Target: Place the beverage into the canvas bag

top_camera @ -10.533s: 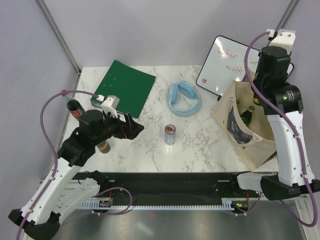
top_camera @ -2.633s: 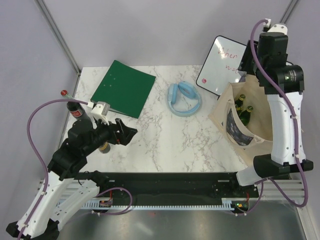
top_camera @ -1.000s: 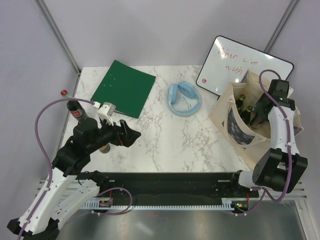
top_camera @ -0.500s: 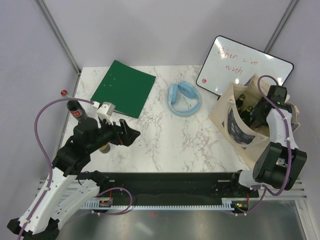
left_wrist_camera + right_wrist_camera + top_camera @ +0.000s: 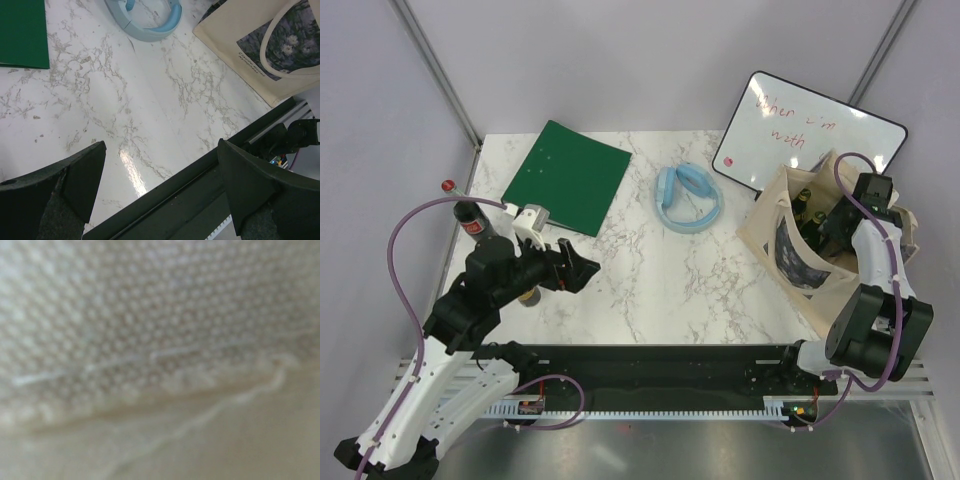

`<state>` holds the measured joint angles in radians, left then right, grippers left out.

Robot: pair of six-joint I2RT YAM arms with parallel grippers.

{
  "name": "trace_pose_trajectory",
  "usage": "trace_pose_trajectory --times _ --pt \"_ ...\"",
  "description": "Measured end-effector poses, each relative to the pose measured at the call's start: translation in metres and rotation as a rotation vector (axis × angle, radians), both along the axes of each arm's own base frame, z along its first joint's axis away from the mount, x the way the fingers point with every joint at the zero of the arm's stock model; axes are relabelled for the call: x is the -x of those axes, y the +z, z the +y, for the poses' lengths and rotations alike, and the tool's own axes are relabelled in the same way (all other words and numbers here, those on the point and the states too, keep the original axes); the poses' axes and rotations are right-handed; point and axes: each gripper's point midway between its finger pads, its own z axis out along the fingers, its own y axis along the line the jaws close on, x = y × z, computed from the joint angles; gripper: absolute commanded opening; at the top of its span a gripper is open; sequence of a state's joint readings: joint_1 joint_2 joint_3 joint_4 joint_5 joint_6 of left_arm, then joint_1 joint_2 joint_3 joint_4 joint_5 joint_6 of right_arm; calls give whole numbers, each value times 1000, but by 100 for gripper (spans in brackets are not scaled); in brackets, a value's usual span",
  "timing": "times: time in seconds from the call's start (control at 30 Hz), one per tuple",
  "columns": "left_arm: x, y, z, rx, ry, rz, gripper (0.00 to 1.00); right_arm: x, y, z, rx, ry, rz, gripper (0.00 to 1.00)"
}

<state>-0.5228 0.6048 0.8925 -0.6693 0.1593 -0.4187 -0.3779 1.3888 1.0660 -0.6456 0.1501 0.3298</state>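
The tan canvas bag (image 5: 768,222) stands at the table's right edge, with a dark printed patch on its side. Green bottles (image 5: 804,203) stand upright inside it. My right gripper (image 5: 836,226) is down inside the bag's mouth next to them; its fingers are hidden. The right wrist view shows only blurred canvas weave (image 5: 160,315), pressed close. My left gripper (image 5: 576,270) is open and empty above the table's left front. Its fingers (image 5: 75,185) stand wide apart in the left wrist view, where the bag (image 5: 250,45) also shows. A dark cola bottle (image 5: 470,220) stands at the left edge.
A small can or bottle (image 5: 527,296) stands under my left arm. A green folder (image 5: 568,175) lies at the back left, a light blue band (image 5: 688,198) at mid back. A white board with red writing (image 5: 790,120) leans behind the bag.
The can at mid table 10.5 s ago is gone. My right arm has come down from above the bag into its mouth. It has barely moved in the last half second. The left arm is still.
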Motion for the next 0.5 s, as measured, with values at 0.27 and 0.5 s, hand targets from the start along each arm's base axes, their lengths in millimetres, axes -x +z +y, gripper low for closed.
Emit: trace_pose_trajectory --times 0.27,0.5 --pt "1 1 1 2 1 -4 100 -3 14 1 4 -1 -39 84" --pt "1 1 1 2 1 -4 100 -2 43 3 11 3 -69 84"
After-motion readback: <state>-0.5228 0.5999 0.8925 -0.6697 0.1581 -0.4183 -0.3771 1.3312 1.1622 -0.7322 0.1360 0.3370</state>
